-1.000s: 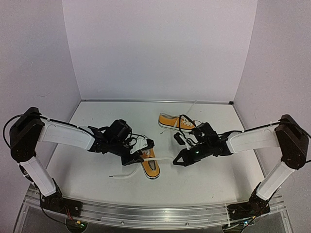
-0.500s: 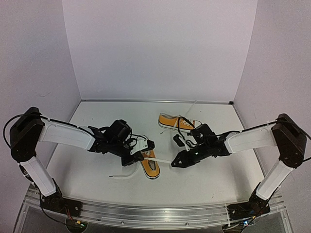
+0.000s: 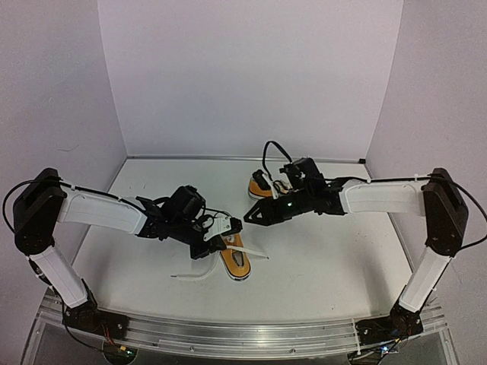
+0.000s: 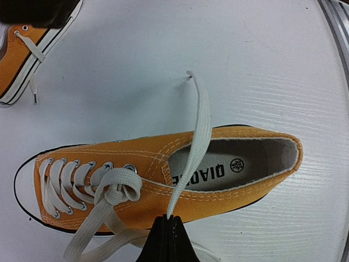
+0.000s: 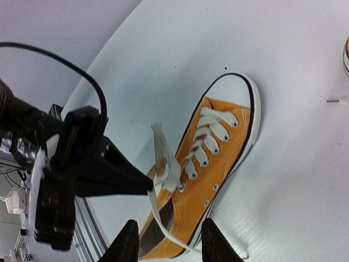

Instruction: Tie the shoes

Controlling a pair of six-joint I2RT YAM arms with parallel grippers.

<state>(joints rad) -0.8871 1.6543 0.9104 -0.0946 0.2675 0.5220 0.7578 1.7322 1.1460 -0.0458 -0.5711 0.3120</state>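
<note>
The left end effector point(image 4: 167, 234) is pinched tight on the lace point(image 4: 202, 114), so the right end effector point(image 5: 168, 232), wide open, should softly take that lace just ahead of it, above the shoe point(image 5: 218, 169).

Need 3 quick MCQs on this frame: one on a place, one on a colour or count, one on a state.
1. In the top view, where does the far shoe lie relative to the near shoe?
A) closer to the arm bases
B) farther from the bases, partly under the right arm
C) stacked on it

2. What colour is the lace of the near shoe?
A) black
B) white
C) orange

3. The left gripper is:
A) open, clear of the shoe
B) shut on the shoe's heel
C) shut on the lace

Key:
1 B, its orange side shows past the near shoe, beside the right arm's wrist.
2 B, it reads white in both wrist views.
3 C, the left wrist view shows the tips closed with the lace running out from between them.
</note>
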